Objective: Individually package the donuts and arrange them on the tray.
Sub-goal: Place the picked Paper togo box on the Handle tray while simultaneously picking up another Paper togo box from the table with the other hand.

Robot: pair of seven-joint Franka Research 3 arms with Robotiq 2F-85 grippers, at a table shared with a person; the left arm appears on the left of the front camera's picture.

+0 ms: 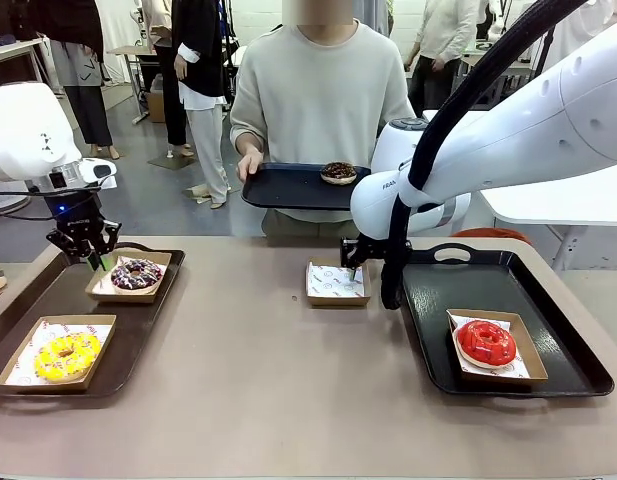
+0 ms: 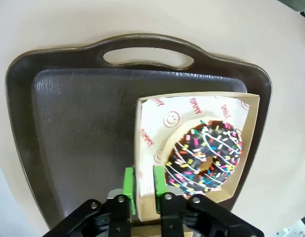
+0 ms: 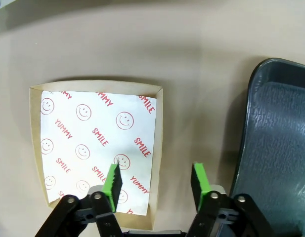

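The dark purple sprinkled donut [image 1: 136, 274] [image 2: 205, 155] lies in a paper-lined cardboard box [image 2: 192, 106] on the brown tray [image 1: 153, 320] [image 2: 83, 128]. My left gripper [image 1: 93, 258] [image 2: 144, 187] is part open over that box's side wall, one green pad on each side. The yellow donut [image 1: 66, 355] sits boxed nearer on the same tray. My right gripper [image 1: 353, 265] [image 3: 156, 180] is open, straddling the right wall of an empty box [image 1: 336, 281] [image 3: 93, 133] on the table. The red donut [image 1: 486, 343] sits boxed on the black tray [image 1: 438, 300] [image 3: 281, 138]. A person holds a second black tray [image 1: 283, 187] with the chocolate donut [image 1: 338, 172].
The bare tan tabletop [image 1: 248, 380] lies between the two trays. The black tray's rim stands just right of my right gripper. The person stands at the far edge, one hand [image 1: 250, 165] on the held tray.
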